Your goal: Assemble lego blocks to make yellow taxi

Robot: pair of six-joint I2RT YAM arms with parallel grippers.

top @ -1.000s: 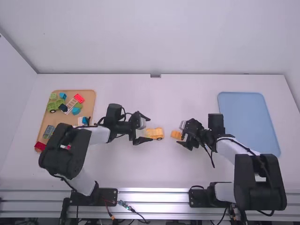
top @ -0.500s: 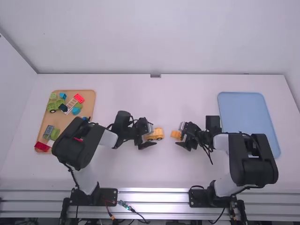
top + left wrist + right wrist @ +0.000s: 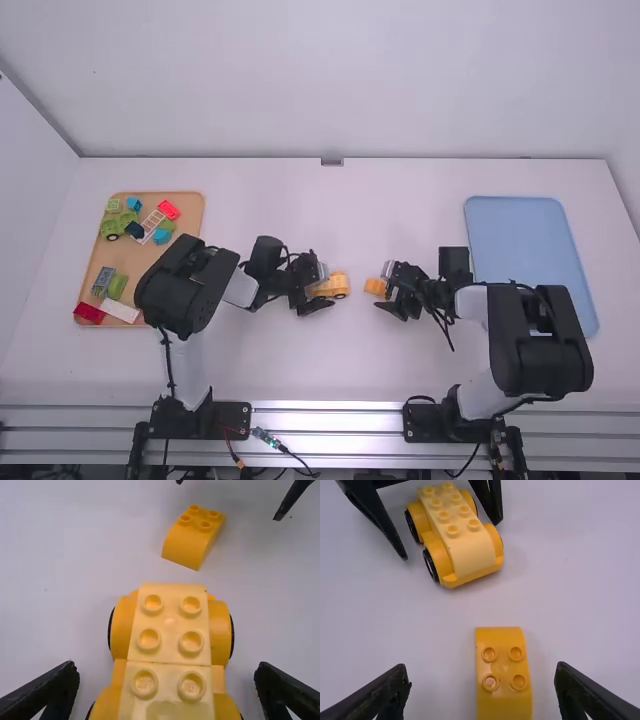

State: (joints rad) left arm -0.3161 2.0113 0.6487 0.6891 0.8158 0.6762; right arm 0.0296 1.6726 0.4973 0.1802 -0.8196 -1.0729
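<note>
- The left gripper (image 3: pixel 166 667), fingers spread wide, straddles a wheeled yellow car base (image 3: pixel 170 630) on the white table (image 3: pixel 340 370), near the middle of the work area; a gap shows on either side, and nothing is gripped.
- Across from it, the right gripper (image 3: pixel 482 669) is open too, its two fingers apart on either side of a curved yellow block (image 3: pixel 503 670) that rests on the tabletop, studs up.
- Base and block lie near each other but apart, the block off one end of the base. The base stands on its wheels, studs facing up, ready by the look of it to take another piece.
- The step in hand appears to be the pickup before a join: one arm set to steady the base, the other to lift the block that would likely form the taxi's upper body.
- The next move calls for both grippers to close squarely, then for the block to be raised, lined up over the base's studs and pressed down (a crooked grip could leave it half seated, or roll the base away).
- To the left, a tan tray (image 3: pixel 132 256) holds assorted colored pieces; to the right lies a blue tray (image 3: pixel 525 250).
</note>
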